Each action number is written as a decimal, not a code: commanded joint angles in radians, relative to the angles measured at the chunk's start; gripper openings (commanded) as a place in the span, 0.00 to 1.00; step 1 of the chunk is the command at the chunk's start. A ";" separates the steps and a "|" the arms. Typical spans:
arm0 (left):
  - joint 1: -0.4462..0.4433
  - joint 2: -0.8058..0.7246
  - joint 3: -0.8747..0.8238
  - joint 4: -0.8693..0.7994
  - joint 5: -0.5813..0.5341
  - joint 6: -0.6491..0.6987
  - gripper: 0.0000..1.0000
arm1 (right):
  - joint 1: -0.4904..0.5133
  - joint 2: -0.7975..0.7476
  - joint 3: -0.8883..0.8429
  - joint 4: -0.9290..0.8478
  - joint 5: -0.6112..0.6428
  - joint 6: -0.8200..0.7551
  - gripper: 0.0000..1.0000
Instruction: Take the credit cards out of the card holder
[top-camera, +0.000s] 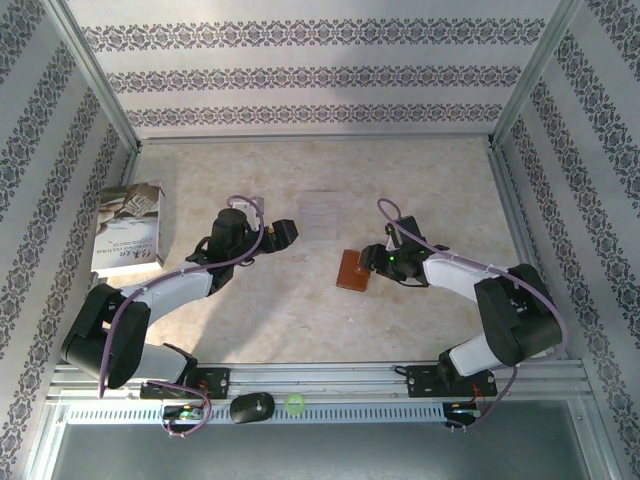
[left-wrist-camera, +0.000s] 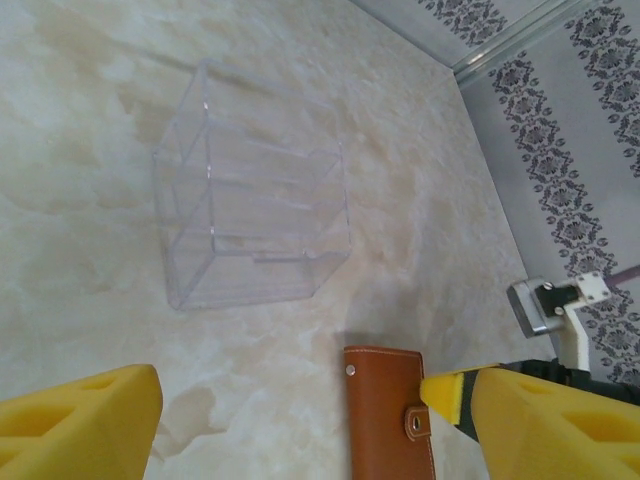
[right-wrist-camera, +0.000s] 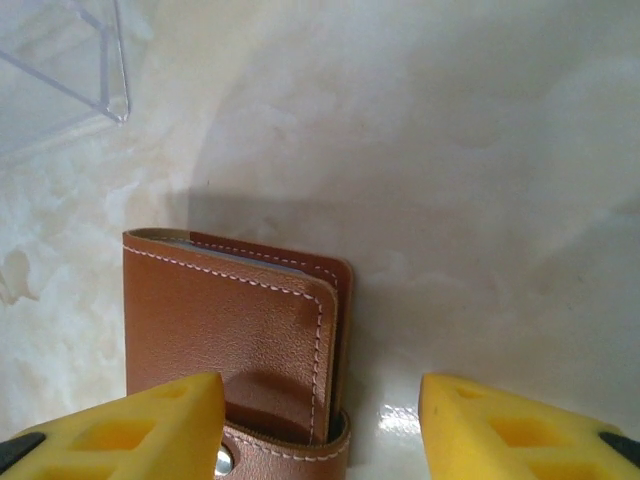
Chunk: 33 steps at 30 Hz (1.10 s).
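Note:
The card holder (top-camera: 352, 269) is a reddish-brown leather wallet lying folded on the table, mid-right. Its snap tab (right-wrist-camera: 290, 455) wraps its right edge. A thin grey-blue strip shows between its covers; the credit cards are hidden inside. My right gripper (right-wrist-camera: 320, 430) is open just above the wallet, the left finger (right-wrist-camera: 120, 430) over its cover and the right finger (right-wrist-camera: 520, 430) over bare table. In the top view the right gripper (top-camera: 375, 262) sits at the wallet's right side. My left gripper (left-wrist-camera: 290, 420) is open, apart from the card holder (left-wrist-camera: 390, 415), whose tab lies near its right finger (left-wrist-camera: 530, 420).
A clear plastic box (left-wrist-camera: 250, 225) with dividers stands beyond the wallet, faint in the top view as a pale rectangle (top-camera: 320, 213). A white-grey printed booklet (top-camera: 128, 228) lies at the left wall. Patterned walls close the table on three sides.

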 joint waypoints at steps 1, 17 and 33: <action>0.003 -0.011 -0.019 0.056 0.030 -0.013 0.81 | 0.010 0.036 0.028 0.033 -0.007 0.004 0.52; -0.008 -0.057 -0.117 0.238 0.146 -0.070 0.88 | 0.023 -0.055 0.048 0.079 -0.118 -0.108 0.00; -0.004 0.031 -0.191 0.773 0.319 -0.223 0.86 | 0.087 -0.271 0.201 0.191 -0.400 -0.020 0.00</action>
